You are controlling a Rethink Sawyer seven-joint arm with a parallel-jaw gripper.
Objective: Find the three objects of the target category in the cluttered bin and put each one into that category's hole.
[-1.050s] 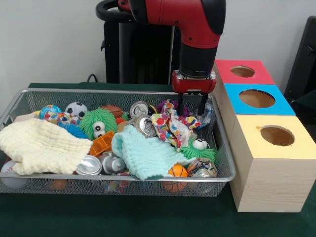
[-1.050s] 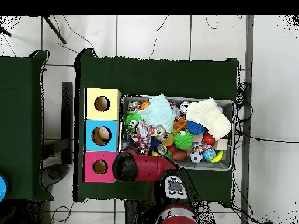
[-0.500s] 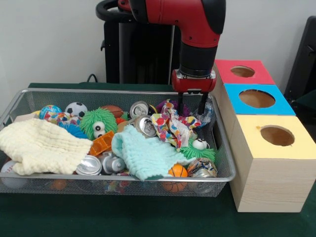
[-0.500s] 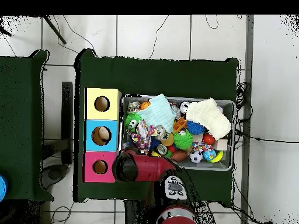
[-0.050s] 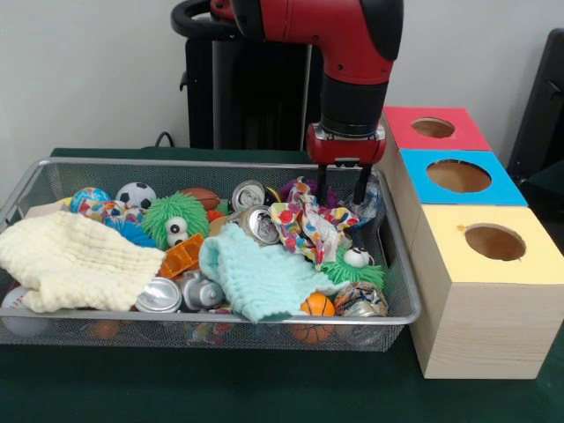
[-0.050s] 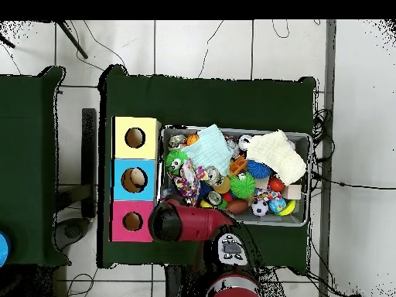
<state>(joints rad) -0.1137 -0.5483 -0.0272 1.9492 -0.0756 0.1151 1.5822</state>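
Front view: silver wire-mesh bin (image 5: 401, 304) packed with mixed goods — cream knitted cloth (image 5: 75, 260), pale mint knitted cloth (image 5: 256, 278), crumpled multicoloured patterned cloth (image 5: 304, 225), green spiky toy with googly eyes (image 5: 174, 220), dented silver drink cans (image 5: 257, 224), small black-and-white football (image 5: 136, 195). Black two-fingered gripper (image 5: 342, 188) on the red arm hangs over the bin's end nearest the boxes, just behind the patterned cloth; its fingers stand apart with nothing between them. Beside the bin, a row of three wooden boxes: yellow-topped box with round hole (image 5: 493, 242), blue-topped box (image 5: 458, 176), red-topped box (image 5: 434, 128). Overhead view: the blue-topped box's hole (image 6: 134, 180) shows something pale inside, so perhaps one item is delivered; the other two holes look empty. Target category not determinable; its remaining objects judged to lie in the bin. No brand, label or writing legible in either view.
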